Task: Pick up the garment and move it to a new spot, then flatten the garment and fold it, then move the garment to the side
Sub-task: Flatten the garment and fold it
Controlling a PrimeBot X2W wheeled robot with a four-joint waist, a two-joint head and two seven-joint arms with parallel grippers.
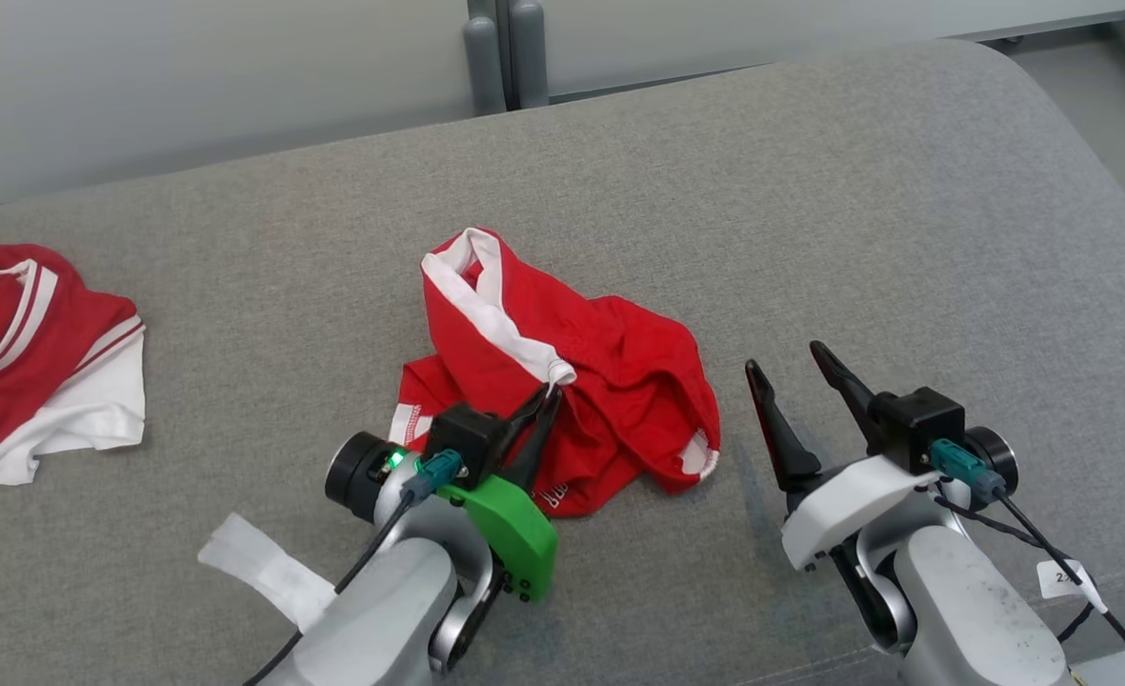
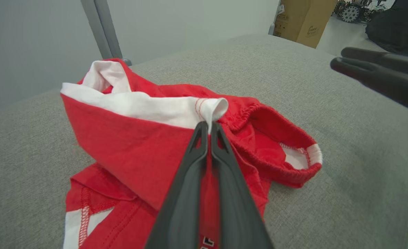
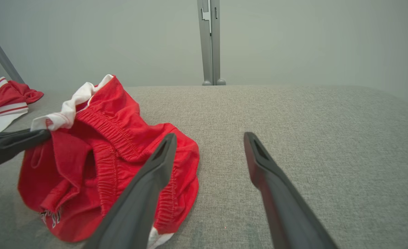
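Grey surface [image 1: 857, 210], left end effector [image 1: 552, 391] clamped on the garment [image 1: 638, 381] by its white trim [image 1: 486, 314], right end effector [image 1: 783, 357] open and empty; I'd lift slowly.

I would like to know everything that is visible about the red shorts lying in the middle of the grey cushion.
The shorts are red, of soft thin cloth, with a white side band, a gathered elastic waist, white hem trim and small lettering at the near edge. They lie crumpled on the grey cushion, one part raised in a peak. The left tool is shut on the end of the white band; the right tool stands open beside them, apart.
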